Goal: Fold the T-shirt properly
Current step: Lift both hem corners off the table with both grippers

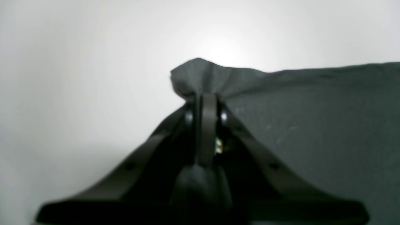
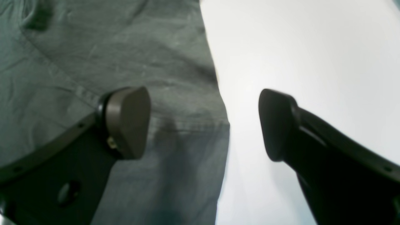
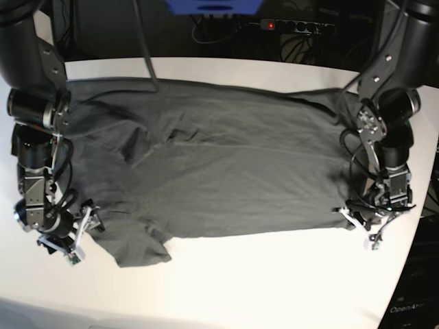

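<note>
A: Starting at the left of the base view, what do you make of the right gripper?

B: Its fingers stand wide apart. In the right wrist view one pad hangs over the cloth near the sleeve and the other over bare table, so they straddle the shirt's edge. Whether a pad touches the cloth, I cannot tell. Nothing is held there.

A: And the T-shirt itself?

B: Spread flat across the white table, neck end toward the left of the base view, hem toward the right, wrinkled near the middle. One sleeve reaches down beside the right gripper.

A: Then the far side?

B: The left gripper is pinched tight on a corner of the T-shirt at the hem end. In the left wrist view a small bunch of cloth stands up just beyond the fingertips, which are together.

A: So which step is this?

B: I judge it the opening grasp: one corner secured, the other side not yet taken. The fold itself has not begun.

A: What does the next move call for?

B: Probably closing the wide fingers on the cloth edge beneath them, then lifting both sides evenly so the fabric carries over without dragging or bunching.
</note>
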